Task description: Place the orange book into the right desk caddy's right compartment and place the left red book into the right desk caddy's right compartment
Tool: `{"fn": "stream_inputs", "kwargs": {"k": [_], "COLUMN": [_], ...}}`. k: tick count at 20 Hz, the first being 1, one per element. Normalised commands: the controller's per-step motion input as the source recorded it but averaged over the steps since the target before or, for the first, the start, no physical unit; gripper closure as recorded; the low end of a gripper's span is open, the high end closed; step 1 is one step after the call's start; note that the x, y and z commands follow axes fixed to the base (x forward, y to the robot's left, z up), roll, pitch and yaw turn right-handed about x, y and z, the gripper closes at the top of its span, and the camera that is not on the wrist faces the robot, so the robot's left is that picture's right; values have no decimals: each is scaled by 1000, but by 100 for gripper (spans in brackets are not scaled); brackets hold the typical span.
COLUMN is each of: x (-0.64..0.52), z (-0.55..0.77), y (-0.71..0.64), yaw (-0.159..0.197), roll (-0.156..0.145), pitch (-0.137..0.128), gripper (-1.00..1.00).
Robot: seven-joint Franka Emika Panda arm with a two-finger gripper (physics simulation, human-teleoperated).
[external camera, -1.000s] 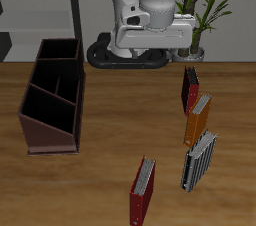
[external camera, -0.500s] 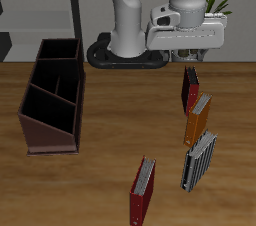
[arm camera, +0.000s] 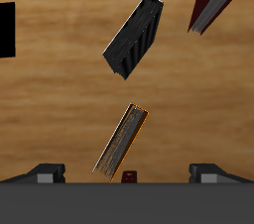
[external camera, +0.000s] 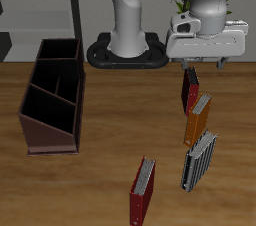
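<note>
The orange book (external camera: 198, 118) lies on the table between the left red book (external camera: 190, 88), which is dark red and farther back, and a grey-and-black striped book (external camera: 198, 160). My gripper (external camera: 205, 65) hangs open and empty above the left red book. In the wrist view the orange book (arm camera: 121, 141) lies just ahead of my gripper (arm camera: 127, 175), and only a sliver of the left red book (arm camera: 129, 176) shows between the fingers. The right desk caddy (external camera: 52, 95), dark maroon-brown with inner dividers, stands far across the table, with nothing showing in its compartments.
A brighter red book (external camera: 143, 190) with a pale page edge lies near the table's front edge, also in the wrist view (arm camera: 216, 0). The striped book shows in the wrist view (arm camera: 134, 38). The robot base (external camera: 128, 52) and a potted plant (external camera: 195, 5) stand at the back.
My gripper has swung sideways from above the table's middle back to above the row of books, away from the caddy. The books and the caddy have not moved.
</note>
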Motion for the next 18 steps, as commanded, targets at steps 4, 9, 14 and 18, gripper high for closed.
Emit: {"fn": "stream_inputs", "kwargs": {"k": [4,9,14,18], "x": [241,115,14,-26], "z": [-307,-264,-364,-235], "y": [48,-57,-78,-48], "yaw": [-51,-51,-46,-30], "roll": [26,-5,8,-11], "pitch": [-3,-7,-23,-18], "gripper": [-100,-100,-100,-100]}}
